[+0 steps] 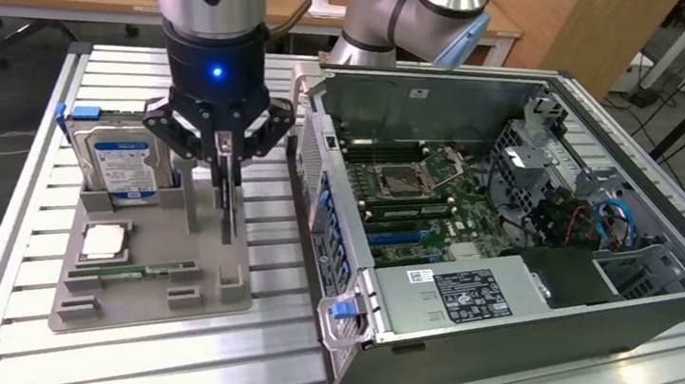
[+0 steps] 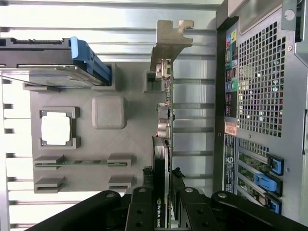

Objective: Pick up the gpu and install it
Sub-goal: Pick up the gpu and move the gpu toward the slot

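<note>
The gpu (image 1: 228,204) is a thin card seen edge-on, standing upright over the grey parts tray (image 1: 152,301). My gripper (image 1: 225,156) reaches straight down and is shut on its top edge. In the wrist view the gpu (image 2: 166,120) runs as a narrow green and black strip away from the camera, with its silver bracket (image 2: 169,41) at the far end. My black fingers (image 2: 142,207) clamp both faces of the card there. I cannot tell whether its lower edge still touches the tray (image 2: 130,86). The open computer case (image 1: 636,309) lies to the exterior view's right of the tray.
A blue-labelled hard drive (image 1: 127,165), a CPU (image 1: 101,241) and a RAM stick (image 1: 131,272) rest in the tray beside the card. The motherboard (image 1: 425,196) lies exposed inside the case. The case's rear panel (image 2: 260,86) stands close beside the card. A second arm's base (image 1: 399,16) rises behind the case.
</note>
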Available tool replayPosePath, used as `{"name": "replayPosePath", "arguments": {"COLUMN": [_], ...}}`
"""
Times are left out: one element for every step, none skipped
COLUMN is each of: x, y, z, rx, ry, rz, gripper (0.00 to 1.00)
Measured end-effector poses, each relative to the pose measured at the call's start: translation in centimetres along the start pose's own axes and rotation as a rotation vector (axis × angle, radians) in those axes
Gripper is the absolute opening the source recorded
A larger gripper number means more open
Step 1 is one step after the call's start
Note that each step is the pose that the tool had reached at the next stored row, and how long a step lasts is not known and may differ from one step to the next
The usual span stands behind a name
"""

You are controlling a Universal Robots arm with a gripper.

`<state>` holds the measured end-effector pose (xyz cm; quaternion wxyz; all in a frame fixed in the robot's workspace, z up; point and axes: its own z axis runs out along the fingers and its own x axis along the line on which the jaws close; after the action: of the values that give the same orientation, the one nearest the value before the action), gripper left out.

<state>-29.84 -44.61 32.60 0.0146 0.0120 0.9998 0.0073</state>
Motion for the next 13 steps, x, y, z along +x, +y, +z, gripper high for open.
{"name": "replayPosePath", "arguments": {"x": [0.0, 0.0, 0.0, -0.01, -0.01, -0.01, -0.01, -0.01, -0.01, -0.02, -0.02, -0.02, -0.02], "y": [0.0, 0.0, 0.0, 0.0, 0.01, 0.01, 0.0, 0.01, 0.01, 0.01, 0.01, 0.01, 0.01], "z": [-0.06, -0.11, -0.16, -0.21, -0.27, -0.32, -0.37, -0.43, -0.48, -0.53, -0.58, -0.64, -0.69], "rx": [0.0, 0.0, 0.0, 0.0, 0.0, 0.0, 0.0, 0.0001, 0.0, 0.0001, 0.0, 0.0, 0.0], "ry": [0.0, -0.0001, -0.0001, 0.0, -0.0001, 0.0, -0.0001, 0.0, 0.0, 0.0, -0.0001, 0.0, -0.0001], "rz": [0.0, 0.0, 0.0, 0.0, 0.0, 0.0, 0.0, 0.0, 0.0, 0.0, 0.0, 0.0, 0.0], "gripper": [0.25, 0.25, 0.25, 0.25, 0.25, 0.25, 0.25, 0.25, 0.25, 0.25, 0.25, 0.25, 0.25]}}
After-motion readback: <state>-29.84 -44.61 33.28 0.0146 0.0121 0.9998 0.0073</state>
